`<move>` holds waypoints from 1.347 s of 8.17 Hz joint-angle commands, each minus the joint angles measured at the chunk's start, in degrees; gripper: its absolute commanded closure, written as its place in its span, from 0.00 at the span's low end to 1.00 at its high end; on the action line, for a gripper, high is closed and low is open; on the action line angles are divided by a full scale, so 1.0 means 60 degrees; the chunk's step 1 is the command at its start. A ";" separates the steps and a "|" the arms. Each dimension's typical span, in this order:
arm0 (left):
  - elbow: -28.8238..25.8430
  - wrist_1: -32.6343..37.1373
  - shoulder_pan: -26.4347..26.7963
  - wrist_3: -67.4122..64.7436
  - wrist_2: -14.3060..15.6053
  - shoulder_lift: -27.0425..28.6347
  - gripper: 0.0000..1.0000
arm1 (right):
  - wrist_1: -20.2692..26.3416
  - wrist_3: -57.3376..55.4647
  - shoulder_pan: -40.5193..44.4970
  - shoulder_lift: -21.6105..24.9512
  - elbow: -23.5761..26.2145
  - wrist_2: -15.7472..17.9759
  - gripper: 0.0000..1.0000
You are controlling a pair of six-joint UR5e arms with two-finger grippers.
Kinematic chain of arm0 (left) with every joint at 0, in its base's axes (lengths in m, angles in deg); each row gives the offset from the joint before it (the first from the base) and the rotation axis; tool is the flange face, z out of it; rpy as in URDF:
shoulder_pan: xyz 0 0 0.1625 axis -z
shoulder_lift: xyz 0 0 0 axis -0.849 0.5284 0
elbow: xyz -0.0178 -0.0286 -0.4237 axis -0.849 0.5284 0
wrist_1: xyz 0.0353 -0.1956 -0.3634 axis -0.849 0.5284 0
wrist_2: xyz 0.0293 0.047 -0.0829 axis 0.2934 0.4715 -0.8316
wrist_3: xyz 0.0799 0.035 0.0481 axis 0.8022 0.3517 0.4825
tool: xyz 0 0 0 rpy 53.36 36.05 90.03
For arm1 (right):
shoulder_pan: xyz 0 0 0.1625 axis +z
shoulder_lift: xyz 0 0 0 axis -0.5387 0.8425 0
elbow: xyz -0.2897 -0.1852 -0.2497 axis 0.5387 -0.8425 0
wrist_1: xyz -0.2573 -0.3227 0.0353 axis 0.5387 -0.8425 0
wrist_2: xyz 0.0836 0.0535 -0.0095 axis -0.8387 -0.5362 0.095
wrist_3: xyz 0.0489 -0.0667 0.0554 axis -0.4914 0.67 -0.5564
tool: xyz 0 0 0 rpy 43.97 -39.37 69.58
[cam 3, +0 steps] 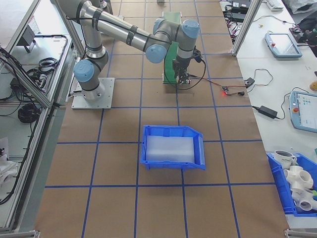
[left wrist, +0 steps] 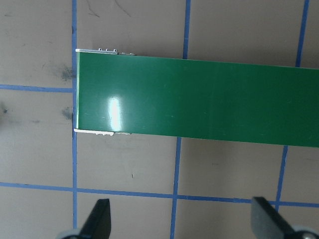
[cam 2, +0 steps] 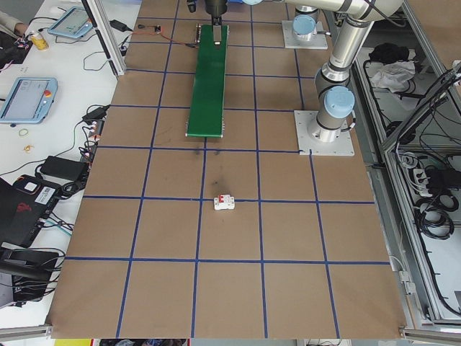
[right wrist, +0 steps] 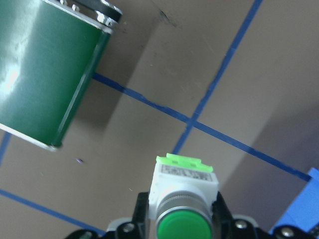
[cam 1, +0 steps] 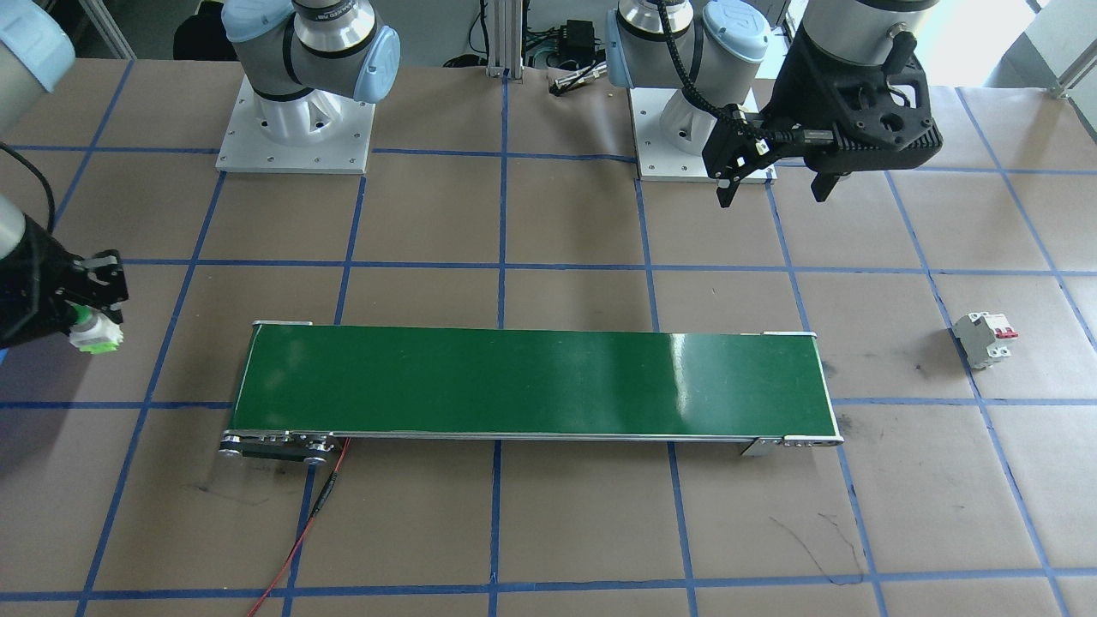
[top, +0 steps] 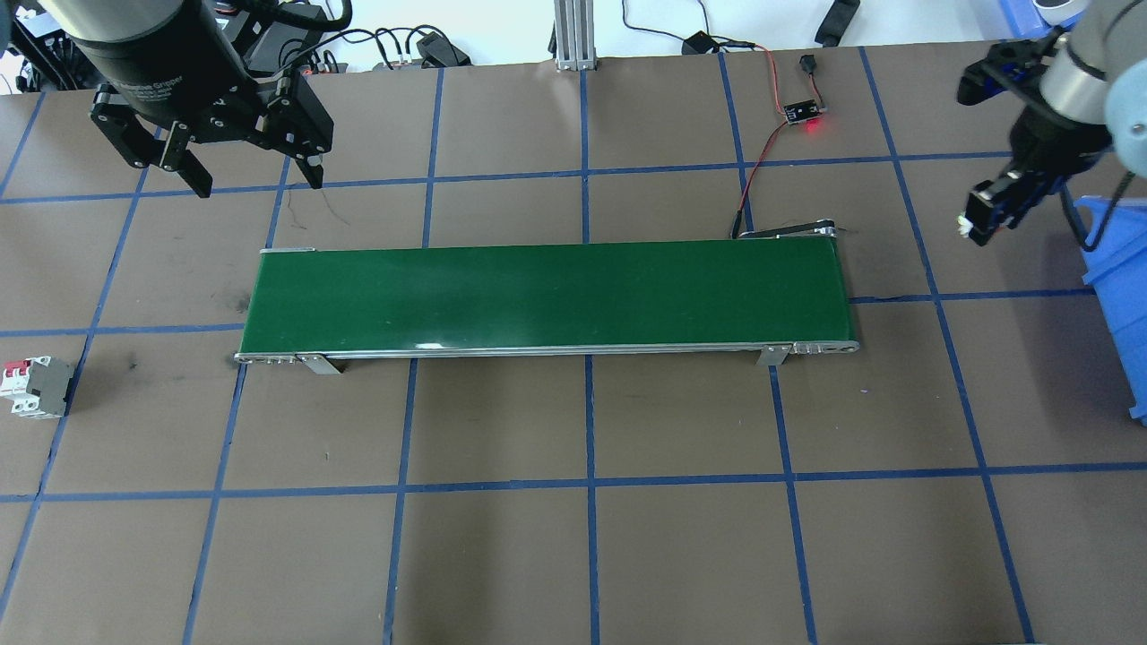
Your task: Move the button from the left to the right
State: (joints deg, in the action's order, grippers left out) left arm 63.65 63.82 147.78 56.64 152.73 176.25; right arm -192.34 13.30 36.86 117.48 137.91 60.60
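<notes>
right claw (right wrist: 182,219) pinching button (right wrist: 182,199), held off conveyor (top: 547,300) right end, blue bin (top: 1116,305) just beyond. left claw (top: 253,175) spread, empty, above conveyor left end.

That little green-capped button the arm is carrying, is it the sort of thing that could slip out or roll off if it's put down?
The button looks rigid plastic and metal, so it probably won't flex between the right gripper jaws. Its ribbed silver collar seems to give some grip, though the round body could twist. Set on its square lime base it would likely stand, but might tip since it looks top-heavy; on its side it could roll a little.
</notes>
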 commanded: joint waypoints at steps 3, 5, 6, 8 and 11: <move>0.0019 0.0000 0.0010 0.0001 0.0008 -0.0031 0.00 | -0.1270 1.0073 -0.4289 -0.0133 -0.0043 -0.0102 1.00; 0.0019 0.0000 -0.0005 0.0001 0.0008 -0.0031 0.00 | -0.3057 1.4052 -0.4660 -0.1273 -0.0145 -0.0719 1.00; 0.0019 0.0000 -0.0005 0.0001 0.0008 -0.0031 0.00 | -0.3545 1.5230 -0.4937 -0.1800 -0.0145 -0.0792 1.00; 0.0019 0.0000 0.0010 0.0001 0.0008 -0.0031 0.00 | -0.4294 1.6627 -0.5159 -0.2768 -0.0145 -0.0807 1.00; 0.0019 0.0000 -0.0005 0.0001 0.0008 -0.0031 0.00 | -0.4794 1.7511 -0.5189 -0.3268 -0.0116 -0.0778 1.00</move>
State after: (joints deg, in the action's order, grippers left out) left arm 63.77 63.82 147.83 56.65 152.78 176.06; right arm -219.39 114.97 5.88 100.00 137.15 56.00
